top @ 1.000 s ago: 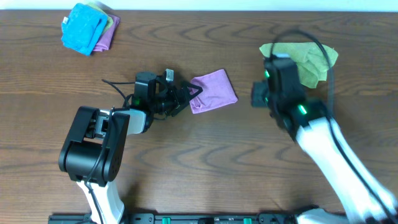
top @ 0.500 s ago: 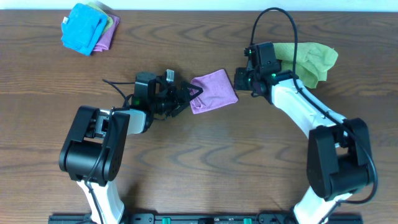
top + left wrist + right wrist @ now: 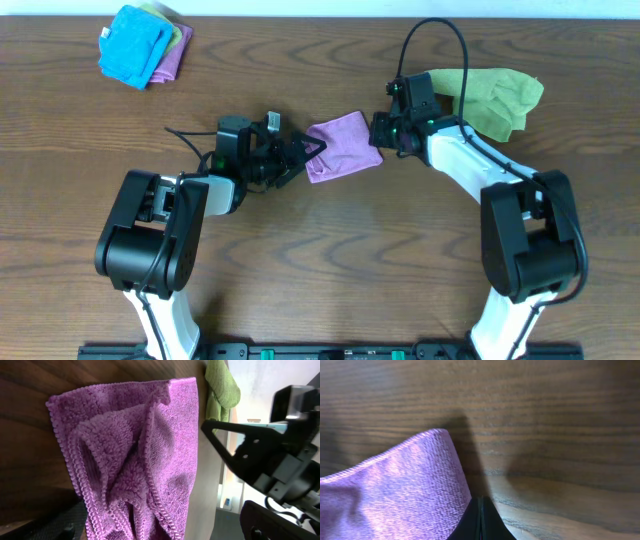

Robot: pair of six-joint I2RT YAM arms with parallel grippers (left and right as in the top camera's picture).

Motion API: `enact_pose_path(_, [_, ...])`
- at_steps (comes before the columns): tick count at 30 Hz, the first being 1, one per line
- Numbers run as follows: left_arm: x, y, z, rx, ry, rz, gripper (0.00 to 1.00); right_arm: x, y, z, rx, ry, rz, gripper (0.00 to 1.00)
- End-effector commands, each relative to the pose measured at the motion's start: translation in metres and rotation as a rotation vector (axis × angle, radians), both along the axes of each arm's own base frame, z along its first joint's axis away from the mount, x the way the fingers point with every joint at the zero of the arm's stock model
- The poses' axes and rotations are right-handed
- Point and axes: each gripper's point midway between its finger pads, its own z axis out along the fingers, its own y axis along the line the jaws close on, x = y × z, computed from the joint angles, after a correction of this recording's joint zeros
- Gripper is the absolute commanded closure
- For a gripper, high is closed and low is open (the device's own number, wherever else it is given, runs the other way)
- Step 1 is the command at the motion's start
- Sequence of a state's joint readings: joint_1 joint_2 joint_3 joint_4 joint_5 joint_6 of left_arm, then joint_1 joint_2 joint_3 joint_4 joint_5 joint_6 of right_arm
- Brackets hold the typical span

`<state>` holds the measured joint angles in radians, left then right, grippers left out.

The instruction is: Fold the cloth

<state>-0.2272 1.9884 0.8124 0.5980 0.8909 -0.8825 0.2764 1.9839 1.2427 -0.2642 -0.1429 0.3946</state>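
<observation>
The pinkish-purple cloth (image 3: pixel 345 145) lies folded on the wooden table at the middle. In the left wrist view (image 3: pixel 130 445) its layered, crinkled edges bunch toward the jaws. My left gripper (image 3: pixel 311 152) is open at the cloth's left edge, with the gathered layers between its fingers (image 3: pixel 127 532). My right gripper (image 3: pixel 379 132) is shut and empty. Its joined fingertips (image 3: pixel 481 507) rest low on the table right beside the cloth's right edge (image 3: pixel 395 485). No white tag shows.
A lime-green cloth (image 3: pixel 495 95) lies crumpled at the back right, behind the right arm, and shows in the left wrist view (image 3: pixel 220 390). A bright blue cloth (image 3: pixel 133 45) sits on a small pile of other cloths at the back left.
The right arm has swung in from the right, and its shut gripper has come down to the cloth's right edge. The left gripper and the cloth have not moved.
</observation>
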Motion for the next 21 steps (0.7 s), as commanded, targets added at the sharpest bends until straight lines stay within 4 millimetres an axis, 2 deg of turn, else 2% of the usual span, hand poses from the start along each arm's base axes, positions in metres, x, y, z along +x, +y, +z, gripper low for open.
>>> enact_pose_path(1, [-0.022, 0.01, -0.05, 0.073, 0.136, 0.026, 0.0, 0.001, 0.006, -0.006, 0.016, 0.014, -0.001, 0.98])
enact_pose_path(10, [-0.025, 0.008, -0.053, 0.088, 0.145, 0.026, 0.0, 0.002, 0.012, -0.007, 0.022, 0.009, 0.009, 0.98])
enact_pose_path(17, [-0.03, -0.001, -0.055, 0.104, 0.143, 0.004, 0.0, -0.007, 0.023, -0.025, 0.032, 0.056, 0.036, 0.99])
enact_pose_path(21, [-0.03, 0.0, -0.056, 0.11, 0.135, 0.002, 0.0, -0.009, 0.029, -0.026, 0.041, 0.059, 0.048, 0.99])
